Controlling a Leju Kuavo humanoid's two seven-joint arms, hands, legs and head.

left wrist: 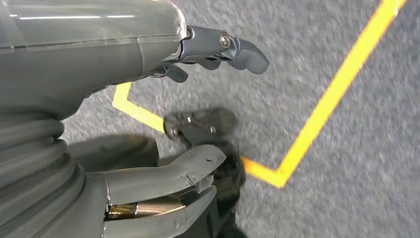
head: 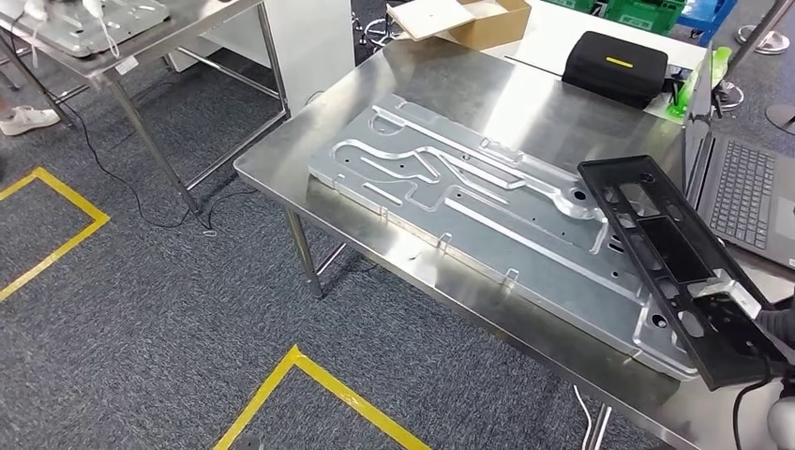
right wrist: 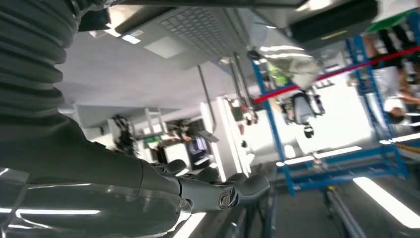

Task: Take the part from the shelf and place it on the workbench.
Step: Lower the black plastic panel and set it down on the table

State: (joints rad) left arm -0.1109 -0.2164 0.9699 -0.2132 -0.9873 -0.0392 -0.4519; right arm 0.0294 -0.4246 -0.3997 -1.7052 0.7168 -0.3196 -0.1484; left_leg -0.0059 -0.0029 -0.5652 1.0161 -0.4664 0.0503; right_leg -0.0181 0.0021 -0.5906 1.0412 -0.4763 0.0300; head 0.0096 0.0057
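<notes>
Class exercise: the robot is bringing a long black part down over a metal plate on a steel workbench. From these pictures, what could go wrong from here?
1. The right hand holds the black plastic part by one end alone, so the long free end could sag or twist out of the grip.
2. The part lies across the machined aluminium plate, whose raised ribs might catch it or leave it rocking.
3. A laptop sits close beside the part; a swing could strike it.

The left hand (left wrist: 198,114) has a smooth, glossy grey cover over its back, running into a ribbed grey bellows at the wrist. Its thick grey thumb (left wrist: 168,173) shows a brass-coloured part beneath. The fingers (left wrist: 233,49) are darker grey-blue, with a round silver screw. The right hand (right wrist: 218,191) looks alike: glossy cover, ribbed bellows, dark fingers, one silver screw.
</notes>
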